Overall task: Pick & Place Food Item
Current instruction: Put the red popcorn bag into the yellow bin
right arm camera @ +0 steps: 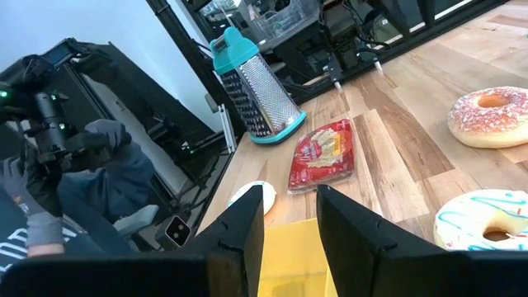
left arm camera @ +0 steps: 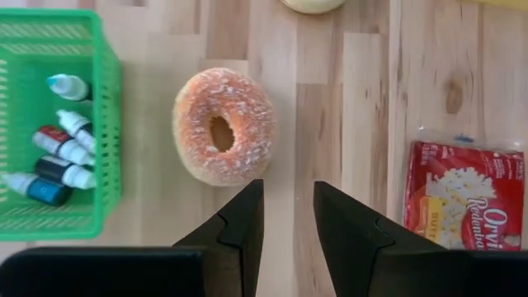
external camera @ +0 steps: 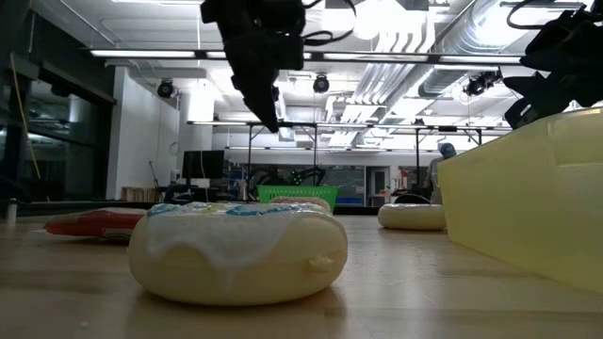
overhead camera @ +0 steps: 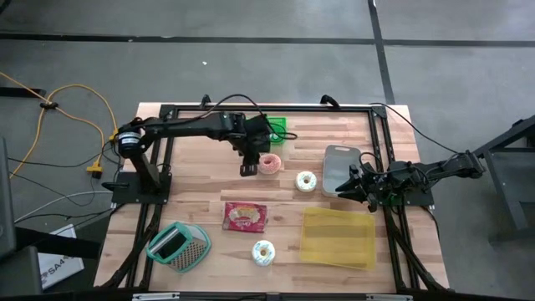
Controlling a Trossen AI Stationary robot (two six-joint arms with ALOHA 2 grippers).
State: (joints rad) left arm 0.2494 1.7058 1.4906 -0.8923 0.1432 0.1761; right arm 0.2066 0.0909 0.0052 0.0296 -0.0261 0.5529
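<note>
A pale wooden bench stands on a grey concrete floor, with a black frame along its edges. Taking the pink sugared doughnut near the bench's middle as the landmark: well off to its left and toward the near edge lies a teal-handled box grater. Closer on that side, a red popcorn packet lies flat. Just behind the doughnut sits a green basket of small dropper bottles. The left gripper hangs just beside the doughnut, not over it, its fingers released, parted and grasping nothing. To the doughnut's right lies a white-iced doughnut, then a grey container, and nearer the front edge a yellow tray. A second white-iced doughnut lies near the front. The right gripper waits at the grey container, its fingers apart and empty.

The pink doughnut is a plump ring, orange-pink with a dusting of sugar, lying flat and untouched. The likely risk: descending from here, one finger would probably land on the doughnut's rim and shove it toward the basket, since the gap is offset from the ring.
</note>
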